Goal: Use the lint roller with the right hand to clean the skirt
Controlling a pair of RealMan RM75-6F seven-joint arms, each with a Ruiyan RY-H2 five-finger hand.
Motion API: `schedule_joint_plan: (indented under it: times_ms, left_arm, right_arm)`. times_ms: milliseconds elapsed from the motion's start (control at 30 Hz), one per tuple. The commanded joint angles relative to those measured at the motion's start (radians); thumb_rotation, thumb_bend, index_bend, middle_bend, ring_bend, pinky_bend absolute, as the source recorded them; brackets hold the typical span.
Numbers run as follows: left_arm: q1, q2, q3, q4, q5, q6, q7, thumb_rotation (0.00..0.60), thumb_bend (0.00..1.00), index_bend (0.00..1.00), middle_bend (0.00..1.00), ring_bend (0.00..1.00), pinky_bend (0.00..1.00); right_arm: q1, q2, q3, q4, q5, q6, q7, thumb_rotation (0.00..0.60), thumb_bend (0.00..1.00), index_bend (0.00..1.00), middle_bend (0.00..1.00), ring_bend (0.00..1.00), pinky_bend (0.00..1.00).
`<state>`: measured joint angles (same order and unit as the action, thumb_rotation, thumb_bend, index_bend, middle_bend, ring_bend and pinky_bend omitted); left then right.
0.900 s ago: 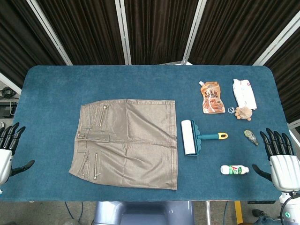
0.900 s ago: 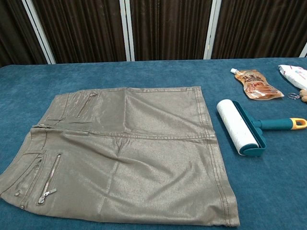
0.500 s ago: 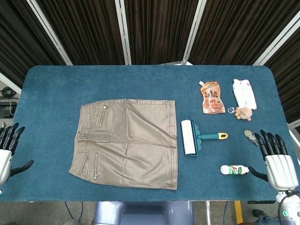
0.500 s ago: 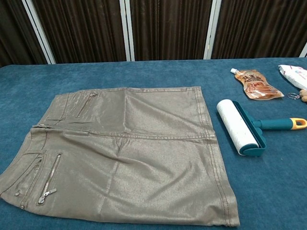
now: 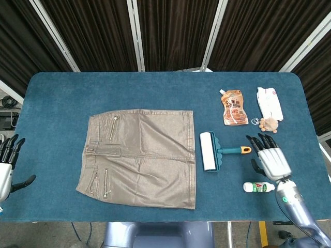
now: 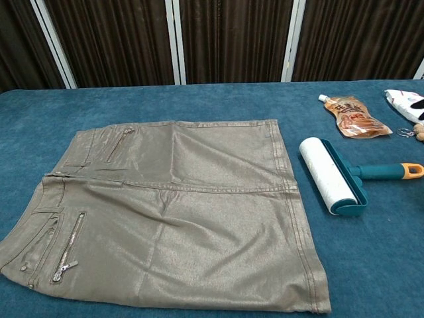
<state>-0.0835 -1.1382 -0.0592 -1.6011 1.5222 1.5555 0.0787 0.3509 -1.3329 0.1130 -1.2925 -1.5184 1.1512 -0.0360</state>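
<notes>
A shiny bronze skirt [image 5: 140, 156] [image 6: 172, 212] lies flat on the blue table [image 5: 155, 90], waistband to the left. Just right of its hem lies the lint roller [image 5: 210, 151] [image 6: 330, 175], a white roll in a teal frame with its teal, orange-tipped handle [image 5: 238, 150] pointing right. My right hand [image 5: 270, 158] hovers open, fingers spread, just right of the handle's tip and apart from it. My left hand [image 5: 7, 163] is open at the table's left edge, far from the skirt. Only my right fingertips show in the chest view, at its right edge.
A brown spout pouch [image 5: 234, 107] and a white packet [image 5: 269, 102] with a small keychain [image 5: 267, 124] lie at the back right. A small white bottle [image 5: 258, 187] lies near the front edge, below my right hand.
My right hand has moved left and away from the table's right edge, over the small green item, ending close to the roller's handle tip. Left hand is nearly still.
</notes>
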Motion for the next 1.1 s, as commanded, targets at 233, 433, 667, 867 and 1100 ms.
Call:
schedule_joint_plan:
  times_ms: [233,433,667,867,1100]
  left_arm:
    - [-0.004,-0.008,-0.009,0.004,-0.022,-0.014,0.023,0.6,0.0,0.0,0.0,0.0,0.0]
    - [-0.006,-0.011,-0.011,0.005,-0.024,-0.016,0.027,0.6,0.0,0.0,0.0,0.0,0.0]
    - [-0.006,-0.015,-0.011,0.01,-0.029,-0.018,0.031,0.6,0.0,0.0,0.0,0.0,0.0]
    - [-0.007,-0.017,-0.015,0.014,-0.04,-0.023,0.032,0.6,0.0,0.0,0.0,0.0,0.0]
    - [-0.011,-0.02,-0.019,0.018,-0.051,-0.032,0.035,0.6,0.0,0.0,0.0,0.0,0.0]
  right_arm:
    - [0.089,-0.132,-0.034,0.174,-0.057,-0.061,0.028,0.6,0.46,0.08,0.15,0.01,0.11]
    - [0.119,-0.204,-0.052,0.264,-0.073,-0.072,0.042,0.6,0.46,0.08,0.15,0.01,0.12]
    - [0.155,-0.276,-0.071,0.39,-0.079,-0.107,0.054,0.6,0.46,0.08,0.15,0.02,0.12]
    - [0.178,-0.321,-0.092,0.492,-0.1,-0.102,0.088,0.6,0.46,0.09,0.16,0.02,0.12]
    - [0.203,-0.373,-0.106,0.594,-0.102,-0.12,0.123,0.6,0.47,0.16,0.23,0.11,0.16]
